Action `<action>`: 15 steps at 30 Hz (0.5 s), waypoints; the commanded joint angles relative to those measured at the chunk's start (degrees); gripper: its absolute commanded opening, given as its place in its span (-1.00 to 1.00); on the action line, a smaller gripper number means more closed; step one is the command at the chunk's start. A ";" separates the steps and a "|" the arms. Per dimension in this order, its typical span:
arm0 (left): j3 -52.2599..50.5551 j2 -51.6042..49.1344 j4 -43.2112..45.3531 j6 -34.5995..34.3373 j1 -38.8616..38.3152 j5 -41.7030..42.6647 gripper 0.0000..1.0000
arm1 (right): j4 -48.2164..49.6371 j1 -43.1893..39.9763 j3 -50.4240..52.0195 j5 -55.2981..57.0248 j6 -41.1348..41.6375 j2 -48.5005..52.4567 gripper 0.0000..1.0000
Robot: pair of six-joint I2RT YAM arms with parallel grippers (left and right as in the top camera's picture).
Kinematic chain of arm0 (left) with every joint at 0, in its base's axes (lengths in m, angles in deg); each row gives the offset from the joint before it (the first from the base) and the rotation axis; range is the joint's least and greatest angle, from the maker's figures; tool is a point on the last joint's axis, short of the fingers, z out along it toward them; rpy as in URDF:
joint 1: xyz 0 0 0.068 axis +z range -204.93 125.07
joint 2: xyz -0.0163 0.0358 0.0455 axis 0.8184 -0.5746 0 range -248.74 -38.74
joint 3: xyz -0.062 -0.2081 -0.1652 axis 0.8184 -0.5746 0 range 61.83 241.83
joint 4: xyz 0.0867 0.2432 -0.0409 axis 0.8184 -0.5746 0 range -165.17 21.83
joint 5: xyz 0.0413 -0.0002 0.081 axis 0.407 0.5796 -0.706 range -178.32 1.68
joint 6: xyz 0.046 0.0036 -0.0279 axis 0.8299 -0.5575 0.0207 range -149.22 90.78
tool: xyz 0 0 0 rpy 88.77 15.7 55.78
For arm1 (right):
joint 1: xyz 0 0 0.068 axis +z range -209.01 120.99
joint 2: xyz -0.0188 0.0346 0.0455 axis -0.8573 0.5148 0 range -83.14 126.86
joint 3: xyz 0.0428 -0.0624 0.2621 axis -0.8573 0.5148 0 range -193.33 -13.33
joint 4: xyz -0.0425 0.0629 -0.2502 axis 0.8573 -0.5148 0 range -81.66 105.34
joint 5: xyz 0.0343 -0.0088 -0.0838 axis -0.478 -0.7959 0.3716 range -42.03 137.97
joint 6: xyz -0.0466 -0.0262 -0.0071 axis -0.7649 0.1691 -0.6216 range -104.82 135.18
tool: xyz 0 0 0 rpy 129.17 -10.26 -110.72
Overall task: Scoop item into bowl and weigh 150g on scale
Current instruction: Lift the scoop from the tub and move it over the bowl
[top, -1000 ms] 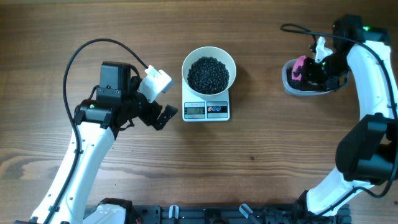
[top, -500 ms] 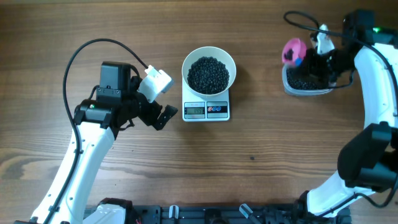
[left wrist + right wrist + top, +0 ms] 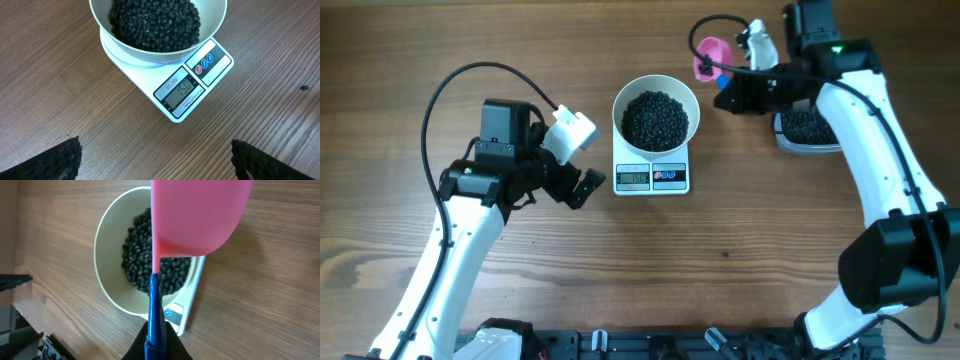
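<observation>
The white bowl (image 3: 656, 88) holds a heap of black beans (image 3: 655, 120) and stands on the white scale (image 3: 653, 177), whose display (image 3: 179, 92) reads 150. My right gripper (image 3: 732, 95) is shut on the blue handle (image 3: 154, 305) of a pink scoop (image 3: 710, 52). The scoop hovers just right of the bowl's rim. In the right wrist view the scoop (image 3: 200, 215) covers part of the bowl (image 3: 107, 255) and its contents are hidden. My left gripper (image 3: 584, 187) is held open above the table left of the scale, nothing between its fingers (image 3: 55, 162).
A clear plastic container (image 3: 808, 128) with more black beans sits at the right, under my right arm. A black cable loops over the table by the left arm (image 3: 470, 80).
My right arm has lifted the pink scoop out of the clear container and carried it left to the bowl's right edge. The left arm has not moved.
</observation>
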 commanded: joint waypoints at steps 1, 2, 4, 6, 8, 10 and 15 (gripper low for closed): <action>-0.35 0.20 0.15 -0.17 0.31 0.31 1.00 | 1.57 2.40 -1.14 2.51 1.33 -1.60 -0.92; -0.37 0.20 0.15 -0.17 0.31 0.31 1.00 | 1.62 3.52 -1.14 5.05 0.83 -1.60 -0.91; -0.37 0.20 0.15 -0.17 0.31 0.31 1.00 | 1.64 5.51 -1.14 9.46 0.02 -1.60 -0.91; -0.37 0.20 0.15 -0.17 0.31 0.28 1.00 | 1.60 7.19 -1.14 12.26 -0.74 -1.60 -0.91; -0.35 0.20 0.15 -0.17 0.31 0.31 1.00 | 1.60 8.48 -1.14 13.05 -0.79 -1.60 -0.91; -0.35 0.20 0.15 -0.17 0.31 0.31 1.00 | 1.38 9.73 -1.11 14.60 -1.25 -1.60 -0.91; -0.37 0.20 0.15 -0.17 0.31 0.31 1.00 | 0.17 12.33 -1.11 20.79 -4.24 -1.60 -0.92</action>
